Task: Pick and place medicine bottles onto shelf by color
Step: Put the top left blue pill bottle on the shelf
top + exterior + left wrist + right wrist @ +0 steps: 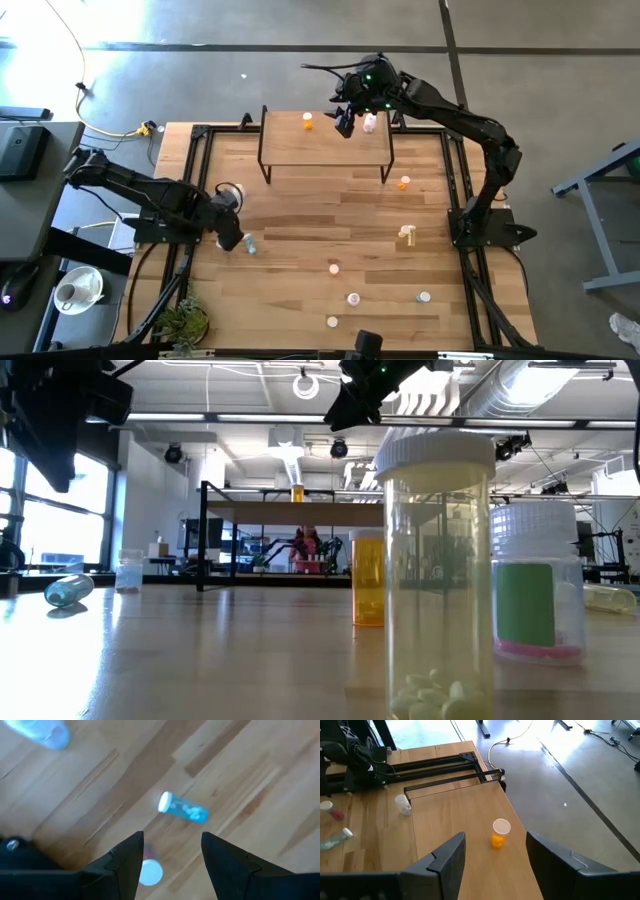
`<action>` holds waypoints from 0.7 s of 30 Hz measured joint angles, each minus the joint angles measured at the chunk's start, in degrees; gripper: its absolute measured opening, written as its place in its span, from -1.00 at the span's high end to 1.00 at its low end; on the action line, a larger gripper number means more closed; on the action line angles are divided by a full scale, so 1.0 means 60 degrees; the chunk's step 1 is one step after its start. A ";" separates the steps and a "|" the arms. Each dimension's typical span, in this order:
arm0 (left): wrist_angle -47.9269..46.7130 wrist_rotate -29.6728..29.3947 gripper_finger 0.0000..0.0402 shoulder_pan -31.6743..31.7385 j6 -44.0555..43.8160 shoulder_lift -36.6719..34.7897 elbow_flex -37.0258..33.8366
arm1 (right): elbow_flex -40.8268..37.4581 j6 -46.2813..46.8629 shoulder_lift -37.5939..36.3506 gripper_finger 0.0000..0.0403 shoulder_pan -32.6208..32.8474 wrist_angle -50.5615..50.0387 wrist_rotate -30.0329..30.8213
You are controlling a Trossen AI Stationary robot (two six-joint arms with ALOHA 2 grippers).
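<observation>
The shelf (325, 140) stands at the table's far middle with an orange bottle (307, 121) upright on it; the right wrist view shows it too (500, 834). A pale bottle (370, 123) shows on the shelf's right part. My right gripper (495, 860) hovers open above the shelf, nothing between its fingers. At the table's left, my left gripper (172, 855) points down, open, above a blue bottle (183, 810) lying on its side. A pinkish bottle (149, 869) with a white cap sits partly behind one finger.
Other bottles are scattered on the table: a clear one (228, 192) near the left arm, an orange one (404, 182), a yellow one (407, 234), and several small ones near the front (353, 298). Black frame rails (195, 170) run along the table's sides.
</observation>
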 joint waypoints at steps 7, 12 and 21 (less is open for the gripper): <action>-0.0113 -0.0021 0.05 -0.0752 -0.0977 0.0674 -0.0004 | 0.0000 0.0004 0.0000 0.01 0.0004 0.0004 0.0000; -0.0337 0.0003 0.05 -0.1124 -0.1352 0.1181 -0.0004 | 0.0000 0.0004 0.0000 0.01 0.0004 0.0004 -0.0003; -0.0340 0.0108 0.05 -0.1518 -0.1877 0.1866 -0.0007 | 0.0000 0.0007 0.0004 0.01 0.0004 -0.0013 -0.0004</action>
